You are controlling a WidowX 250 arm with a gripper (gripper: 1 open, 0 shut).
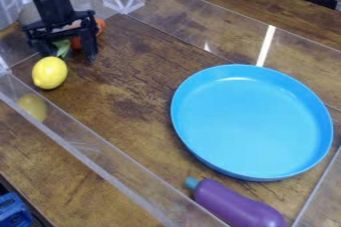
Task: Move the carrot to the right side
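Note:
The carrot [74, 44] lies at the far left of the wooden table. Only a bit of its orange body and green top shows between the black fingers. My gripper [63, 44] stands straight over it, pointing down. It is open, with one finger on each side of the carrot. Whether the fingers touch the carrot I cannot tell.
A yellow lemon [50, 73] sits just in front of the gripper. A large blue plate [250, 119] fills the right half of the table. A purple eggplant [237, 206] lies at the front edge. Clear plastic walls [80, 141] border the table.

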